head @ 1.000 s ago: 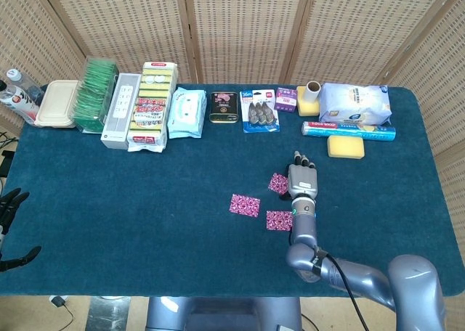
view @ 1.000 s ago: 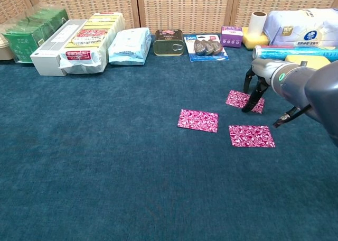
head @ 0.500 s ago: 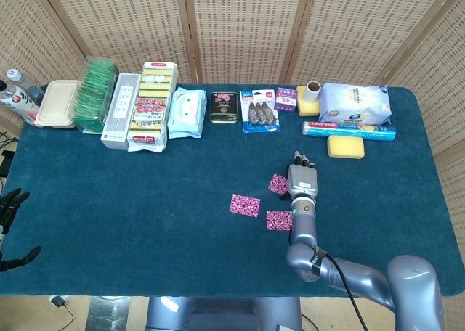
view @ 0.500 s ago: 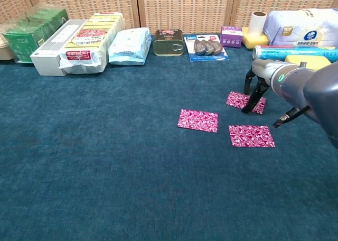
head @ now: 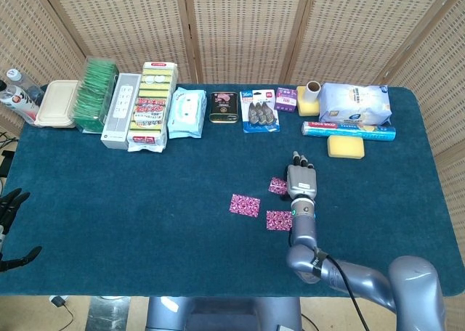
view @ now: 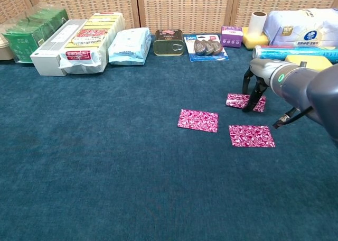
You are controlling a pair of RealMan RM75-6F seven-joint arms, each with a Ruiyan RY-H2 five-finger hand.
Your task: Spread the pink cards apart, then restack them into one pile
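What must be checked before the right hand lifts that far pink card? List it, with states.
1. Cards spread apart: ok. The far pink patterned card, the middle pink patterned card and the near pink patterned card lie separate on the dark blue cloth-covered table.
2. Right hand at the far card: ok, its fingers are on the card's right part.
3. Card firmly held: cannot tell.
4. Far card flat: not ok, it looks tilted up.
5. Left hand out of the way: ok, at the table's left edge.
6. Blue foil-wrap roll clear of the hand: ok, it sits behind.
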